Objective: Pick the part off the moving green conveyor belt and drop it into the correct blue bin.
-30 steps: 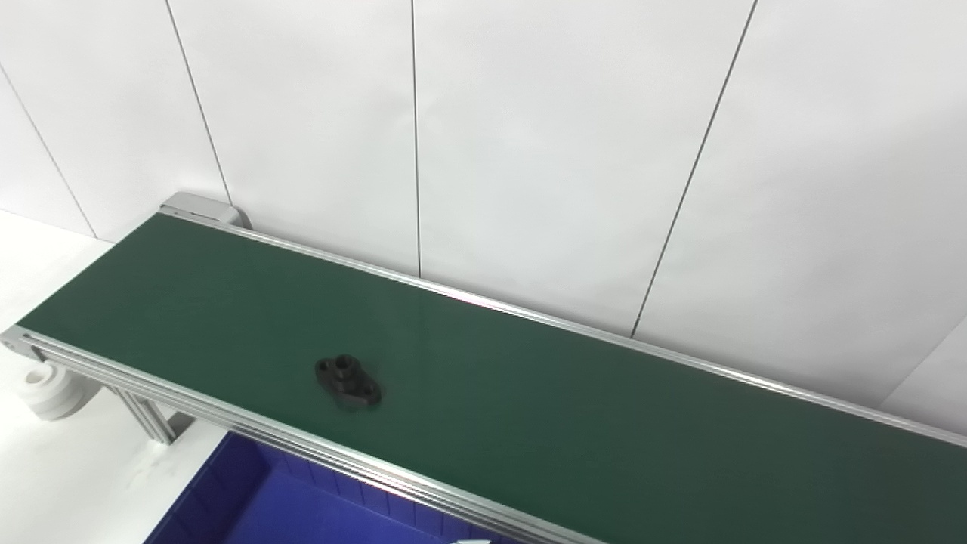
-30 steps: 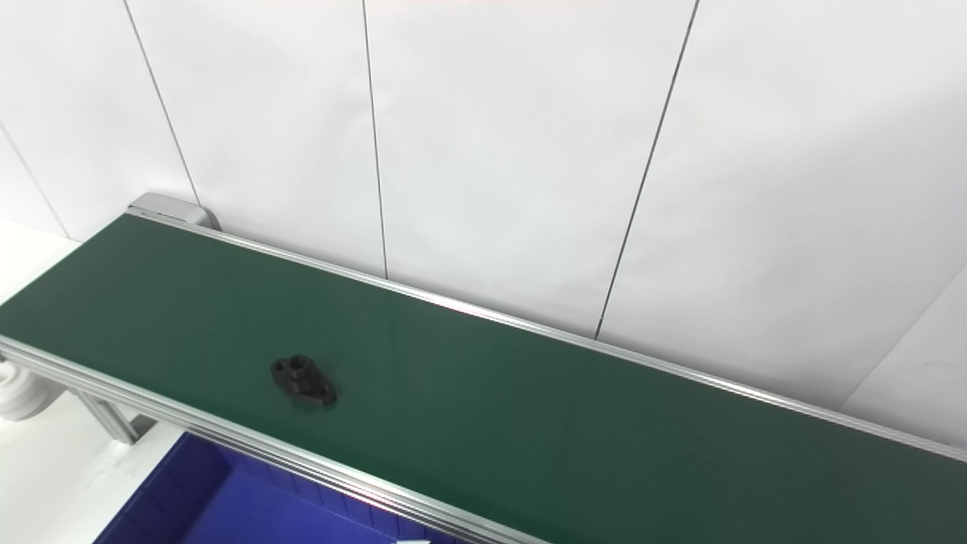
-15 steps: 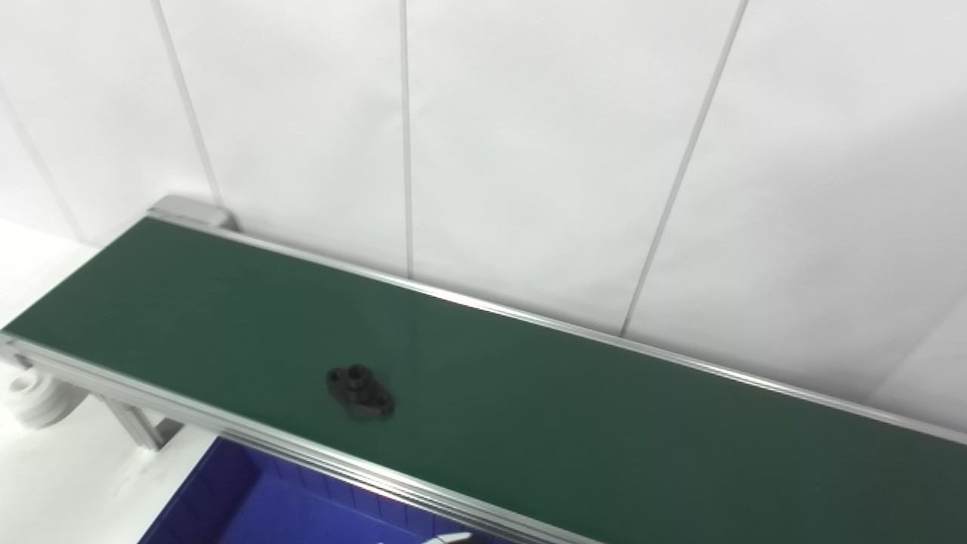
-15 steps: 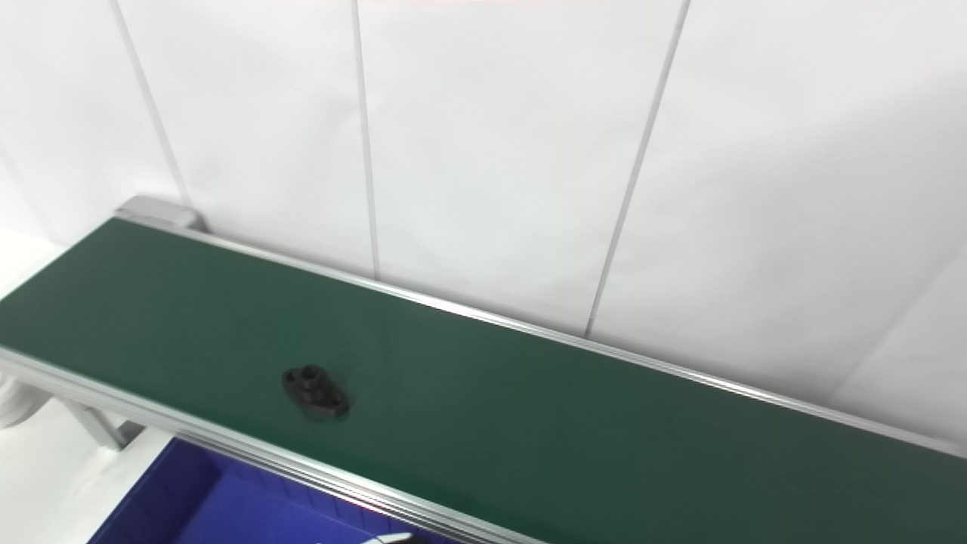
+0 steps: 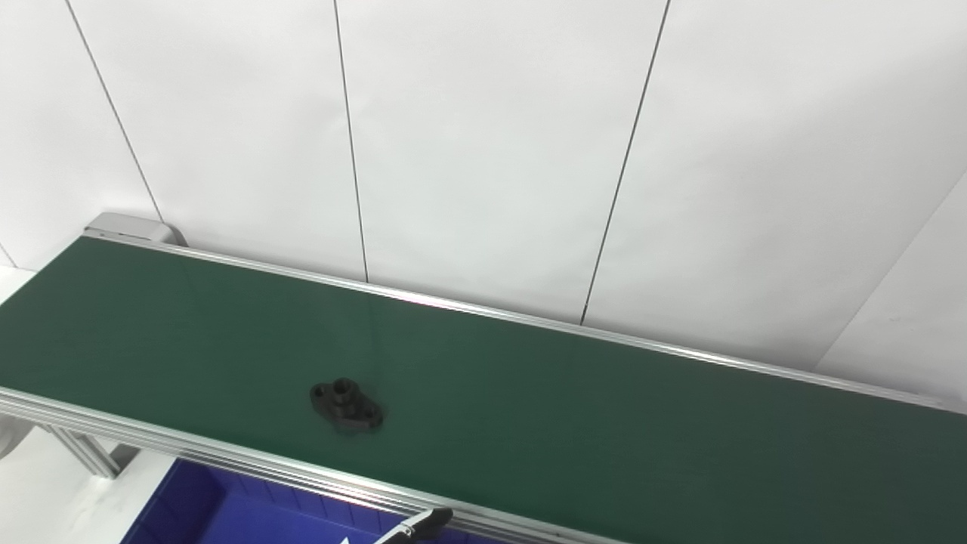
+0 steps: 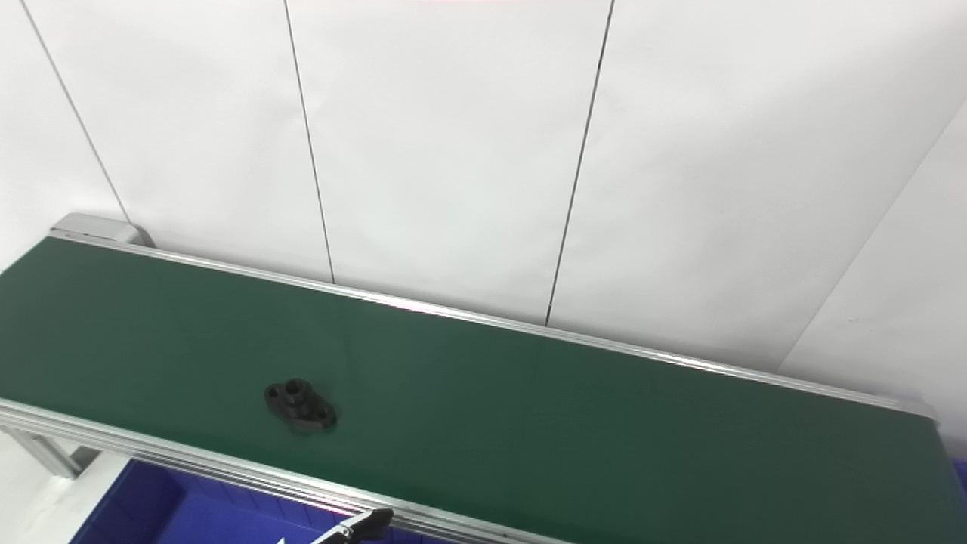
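Risen into view at the bottom edge: fingertip of hand (image 5: 423, 521), grip impossible to tell. Beyond and left of it, part (image 5: 346, 405) flat on belt (image 5: 604, 423), above bin (image 5: 196, 506), probably awaiting pickup.

Both head cameras are looking down and forward across the belt (image 5: 574, 408) toward the wall (image 5: 483, 151), the right one sitting slightly to the side. Both are sharing belt, wall and bin (image 6: 143, 514) edge, beyond a fingertip (image 5: 427, 521).
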Motion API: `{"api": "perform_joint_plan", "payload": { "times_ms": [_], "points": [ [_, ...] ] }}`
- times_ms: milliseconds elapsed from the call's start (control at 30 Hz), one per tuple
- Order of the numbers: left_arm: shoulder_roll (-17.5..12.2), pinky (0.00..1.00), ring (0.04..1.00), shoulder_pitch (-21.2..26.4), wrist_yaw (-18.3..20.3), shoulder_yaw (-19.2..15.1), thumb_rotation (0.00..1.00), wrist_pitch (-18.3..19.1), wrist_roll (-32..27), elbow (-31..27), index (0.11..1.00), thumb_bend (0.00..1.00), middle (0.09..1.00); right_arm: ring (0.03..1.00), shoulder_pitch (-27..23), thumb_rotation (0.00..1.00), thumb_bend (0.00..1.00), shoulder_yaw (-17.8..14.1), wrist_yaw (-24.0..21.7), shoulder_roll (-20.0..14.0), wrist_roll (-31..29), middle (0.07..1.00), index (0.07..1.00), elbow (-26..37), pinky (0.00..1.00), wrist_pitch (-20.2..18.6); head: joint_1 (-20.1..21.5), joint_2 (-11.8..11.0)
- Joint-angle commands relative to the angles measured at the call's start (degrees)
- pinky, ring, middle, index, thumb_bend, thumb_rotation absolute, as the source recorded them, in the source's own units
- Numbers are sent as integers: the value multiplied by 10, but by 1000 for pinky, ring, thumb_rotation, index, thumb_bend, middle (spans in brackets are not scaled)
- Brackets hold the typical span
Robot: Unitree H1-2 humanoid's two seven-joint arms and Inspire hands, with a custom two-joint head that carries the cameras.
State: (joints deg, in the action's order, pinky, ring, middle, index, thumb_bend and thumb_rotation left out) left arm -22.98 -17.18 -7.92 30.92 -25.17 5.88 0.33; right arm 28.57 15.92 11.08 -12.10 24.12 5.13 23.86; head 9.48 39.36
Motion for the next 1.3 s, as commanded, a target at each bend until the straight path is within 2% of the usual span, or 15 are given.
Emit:
{"api": "perform_joint_plan", "payload": {
  "times_ms": [0, 133, 167, 200, 300, 400, 500, 567, 667, 800, 967, 1067, 1267],
  "points": [
    [-7, 849, 899, -1, 13, -11, 339, -18, -4, -29, 916, 837, 925, 839, -5, 349, 872, 3, 17, 9, -21, 865, 902, 37, 791, 30, 2, 2],
    [-6, 868, 908, -13, 35, -26, 365, -18, -12, -45, 916, 858, 930, 819, 0, 359, 844, -3, 27, 11, -23, 855, 895, 77, 761, 30, 4, 10],
    [-4, 872, 907, -20, 37, -30, 368, -18, -11, -52, 912, 862, 927, 816, 1, 389, 849, -11, 20, 15, -22, 852, 893, 98, 761, 26, 1, 15],
    [-3, 878, 907, -25, 40, -34, 369, -18, -9, -56, 908, 863, 924, 816, 1, 423, 857, -16, 16, 18, -20, 849, 891, 112, 768, 22, 1, 15],
    [0, 880, 905, -40, 47, -44, 379, -18, -9, -71, 902, 865, 917, 832, -10, 438, 852, -35, -4, 22, -28, 854, 892, 167, 813, 1, 2, 25],
    [3, 886, 913, -48, 55, -52, 386, -17, -11, -79, 908, 861, 922, 826, -37, 388, 829, -54, -29, 22, -39, 848, 888, 207, 812, -33, -1, 29],
    [6, 891, 919, -53, 60, -58, 403, -17, -4, -86, 917, 848, 931, 823, -71, 372, 814, -69, -55, 24, -49, 844, 881, 232, 788, -73, 0, 33],
    [9, 902, 924, -56, 66, -63, 401, -17, -9, -88, 919, 846, 934, 825, -97, 387, 800, -77, -70, 26, -33, 848, 885, 238, 786, -99, 0, 32],
    [14, 931, 940, -55, 81, -70, 397, -17, -19, -84, 926, 843, 946, 807, -144, 384, 799, -85, -92, 32, -24, 830, 874, 232, 766, -142, 0, 31],
    [22, 925, 937, -45, 91, -76, 408, -18, -11, -66, 926, 838, 943, 783, -212, 376, 789, -81, -123, 42, -14, 818, 866, 199, 730, -191, 2, 19],
    [29, 928, 936, -35, 106, -80, 419, -18, -17, -47, 919, 837, 935, 761, -282, 371, 789, -68, -125, 59, 11, 803, 862, 123, 715, -204, -1, 8],
    [32, 933, 921, -32, 113, -84, 403, -17, -21, -40, 908, 842, 919, 748, -313, 393, 805, -57, -130, 68, 34, 800, 856, 96, 685, -226, 0, 2],
    [36, 931, 907, -26, 119, -91, 397, -17, -17, -31, 896, 840, 904, 736, -373, 396, 819, -29, -138, 83, 71, 799, 849, 39, 642, -246, 2, -5]
  ]
}}
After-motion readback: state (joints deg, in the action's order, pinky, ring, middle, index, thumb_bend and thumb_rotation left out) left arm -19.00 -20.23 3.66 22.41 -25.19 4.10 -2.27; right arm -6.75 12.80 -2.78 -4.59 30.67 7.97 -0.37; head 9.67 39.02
